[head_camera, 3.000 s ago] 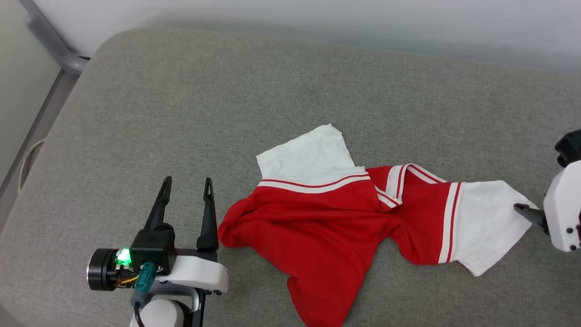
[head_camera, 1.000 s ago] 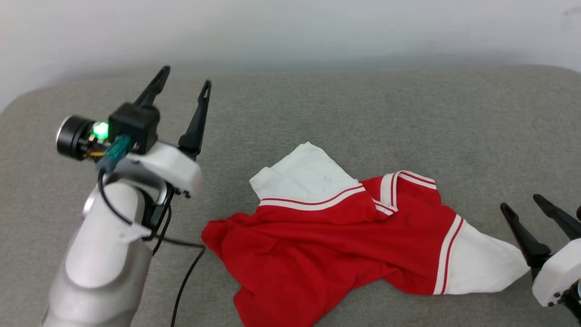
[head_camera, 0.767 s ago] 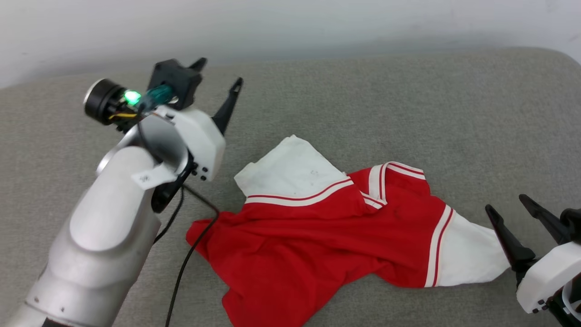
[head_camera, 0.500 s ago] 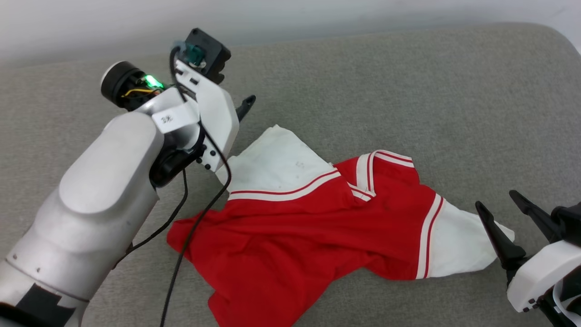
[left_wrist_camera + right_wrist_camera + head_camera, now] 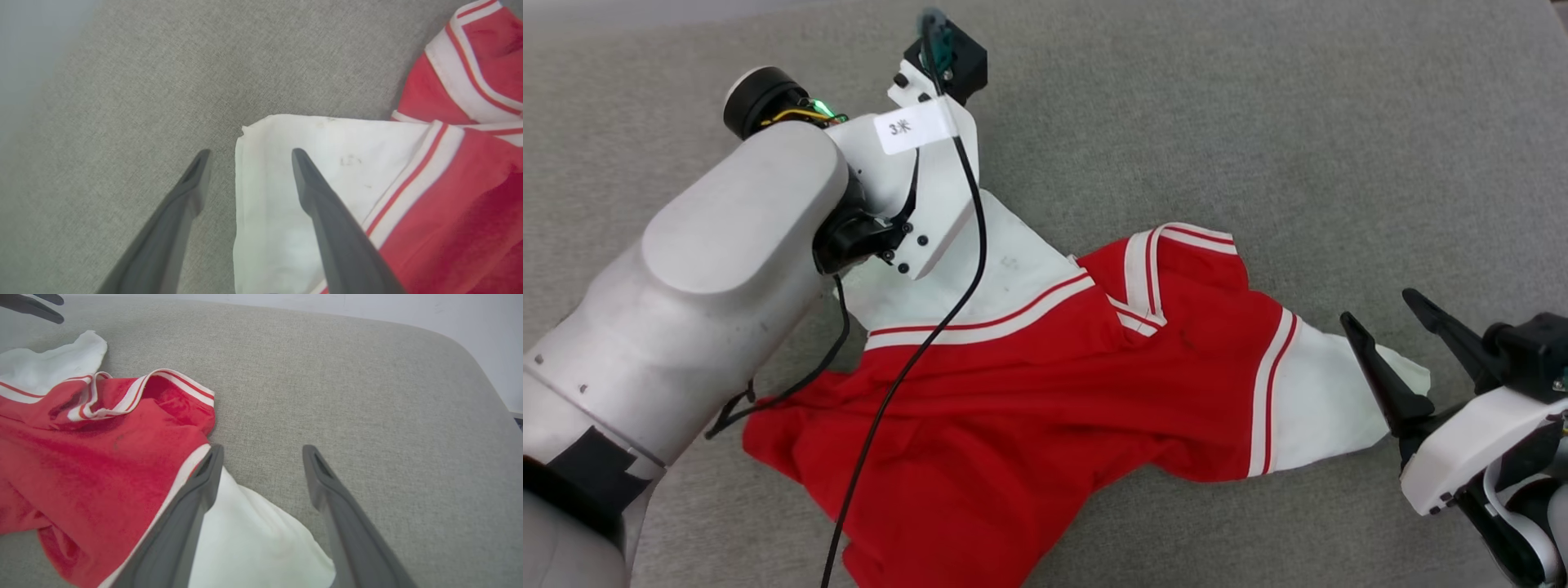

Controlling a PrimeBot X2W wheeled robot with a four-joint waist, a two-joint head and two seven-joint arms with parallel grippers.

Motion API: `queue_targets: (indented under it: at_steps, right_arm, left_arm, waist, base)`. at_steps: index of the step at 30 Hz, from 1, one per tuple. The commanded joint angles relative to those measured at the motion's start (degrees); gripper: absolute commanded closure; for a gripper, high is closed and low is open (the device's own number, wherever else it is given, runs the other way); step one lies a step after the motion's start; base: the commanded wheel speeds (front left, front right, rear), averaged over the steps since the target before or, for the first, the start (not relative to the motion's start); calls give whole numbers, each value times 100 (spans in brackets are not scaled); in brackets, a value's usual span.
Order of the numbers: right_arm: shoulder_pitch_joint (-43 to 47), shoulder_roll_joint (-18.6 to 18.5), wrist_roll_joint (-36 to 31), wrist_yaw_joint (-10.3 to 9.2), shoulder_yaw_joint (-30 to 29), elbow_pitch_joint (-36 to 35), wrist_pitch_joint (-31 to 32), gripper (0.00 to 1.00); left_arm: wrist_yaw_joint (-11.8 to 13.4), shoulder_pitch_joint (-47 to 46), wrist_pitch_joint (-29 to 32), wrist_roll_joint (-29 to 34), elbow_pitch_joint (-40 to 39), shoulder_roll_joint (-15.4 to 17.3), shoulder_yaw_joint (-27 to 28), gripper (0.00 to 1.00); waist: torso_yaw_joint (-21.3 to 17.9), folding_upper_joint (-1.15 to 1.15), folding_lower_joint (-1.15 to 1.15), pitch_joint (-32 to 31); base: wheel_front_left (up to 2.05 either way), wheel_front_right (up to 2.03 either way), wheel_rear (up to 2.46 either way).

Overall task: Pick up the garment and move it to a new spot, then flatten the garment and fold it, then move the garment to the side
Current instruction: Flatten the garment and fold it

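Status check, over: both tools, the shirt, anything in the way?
Left tool open, astride one white sleeve. Right tool open at the other sleeve. Garment crumpled on grey cushion, unheld. Black cable from left arm crosses it.

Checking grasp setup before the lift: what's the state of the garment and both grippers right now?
garment: lying crumpled and unfolded on the grey cushion, not gripped.
left gripper: open, one finger over a white sleeve and the other over the cushion, holding nothing.
right gripper: open, one finger over the other white sleeve and the other over the cushion, holding nothing.
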Motion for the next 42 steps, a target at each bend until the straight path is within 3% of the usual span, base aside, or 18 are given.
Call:
queue_targets:
  at_steps: [1, 11, 12, 13, 14, 24, 28, 36, 42]
  right_arm:
    - [-136, 40, 15, -7, 53, 30, -69, 0]
    - [-441, 68, 89, -7, 258, 307, -286, 0]
    - [-456, 61, 98, -7, 254, 335, -299, 0]
    - [-470, 56, 102, -7, 248, 364, -317, 0]
    - [-482, 52, 113, -7, 244, 384, -326, 0]
    - [-264, -36, 160, -7, 111, 505, -334, 0]
    - [-160, -36, 164, -7, 49, 484, -315, 0]
    - [52, -34, 176, -7, -95, 405, -251, 0]
    - [172, -24, 162, -7, -179, 354, -221, 0]
  left_arm:
    - [-2, -154, 40, -49, 90, -3, -201, 0]
    - [-2, -124, -23, -296, 469, 174, -1245, 0]
    - [-2, -100, -44, -322, 431, 193, -1279, 8]
    - [-3, -99, -135, -319, 348, 204, -1302, 69]
    - [-3, -121, -257, -280, 294, 219, -1310, 100]
    - [1, -271, -2384, 10, 434, 546, -1120, 100]
    - [121, -168, -2835, 3, 663, 760, -970, 100]
    - [431, 231, -3236, -221, 1314, 1360, -708, 100]
    - [591, 679, -3265, -465, 1829, 1558, -638, 100]
  waist:
    - [-141, 0, -1, 224]
    - [-256, 0, -1, 479]
    - [-248, 0, -1, 475]
    - [-233, 0, -1, 463]
    - [-214, 0, -1, 445]
    - [62, 0, -1, 7]
    - [144, 0, -1, -98]
    - [248, 0, -1, -240]
    - [244, 0, -1, -253]
  base:
    - [0, 0, 0]
    - [0, 0, 0]
    - [0, 0, 0]
    - [0, 0, 0]
    - [0, 0, 0]
    - [0, 0, 0]
    - [0, 0, 0]
    - [0, 0, 0]
    - [0, 0, 0]
